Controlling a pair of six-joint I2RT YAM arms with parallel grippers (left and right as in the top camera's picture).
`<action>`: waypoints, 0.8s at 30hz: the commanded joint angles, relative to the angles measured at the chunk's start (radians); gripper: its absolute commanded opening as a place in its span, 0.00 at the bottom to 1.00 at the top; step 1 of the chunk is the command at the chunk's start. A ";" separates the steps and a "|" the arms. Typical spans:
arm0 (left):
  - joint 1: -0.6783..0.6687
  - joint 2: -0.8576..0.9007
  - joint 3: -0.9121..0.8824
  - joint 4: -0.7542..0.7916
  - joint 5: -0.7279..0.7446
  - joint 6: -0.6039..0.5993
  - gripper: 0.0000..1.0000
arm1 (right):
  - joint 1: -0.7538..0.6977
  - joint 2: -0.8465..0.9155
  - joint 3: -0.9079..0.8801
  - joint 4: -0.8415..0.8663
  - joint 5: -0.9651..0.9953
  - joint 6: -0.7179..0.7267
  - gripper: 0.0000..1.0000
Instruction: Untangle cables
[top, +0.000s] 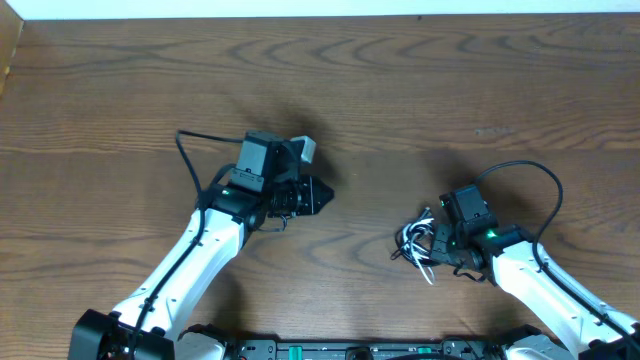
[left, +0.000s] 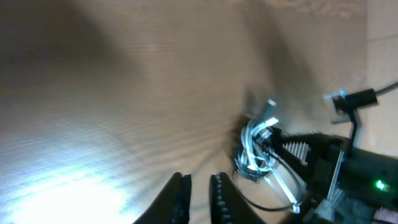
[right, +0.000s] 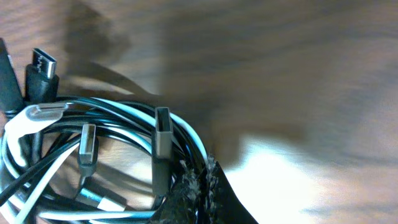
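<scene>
Findings at this moment.

Item: the cables (top: 415, 245), several in white and black, lie on the worktop (top: 400, 100) as a single knotted bundle at its right front, directly against the right arm. The right wrist view shows the cords looped over and through one another several times, with several plugs (right: 161, 140) sticking out of the heap at different angles. No cord lies free of the others.

Right pincer (top: 435, 248): together. Its dark tips sit at the edge of the bundle, and cords run in beneath them. It appears to be clamped on the cables, though the exact strand caught cannot be made out.

Left pincer (top: 318, 195): slightly apart, a narrow gap showing between its fingers (left: 180, 199) with nothing in it. It points toward the bundle from the left and is well apart from it, over bare wood.

Progress: in my judgement, little or nothing of the task is complete. The cords are not separated though a white loop sticks out toward the front. Remaining: bring the left pincer in to take a plug or a loose strand of one colour, hold the rest firm with the right, work the loops apart, and lay the cords down clear of each other.
</scene>
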 joint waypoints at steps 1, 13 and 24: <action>-0.046 0.019 -0.003 -0.011 0.069 0.007 0.28 | -0.002 0.008 -0.012 0.040 -0.109 -0.026 0.01; -0.257 0.098 -0.004 -0.022 0.036 0.071 0.38 | -0.002 0.008 -0.012 0.192 -0.274 -0.026 0.01; -0.322 0.163 -0.012 -0.026 -0.075 0.069 0.31 | -0.002 0.008 -0.012 0.190 -0.273 -0.026 0.01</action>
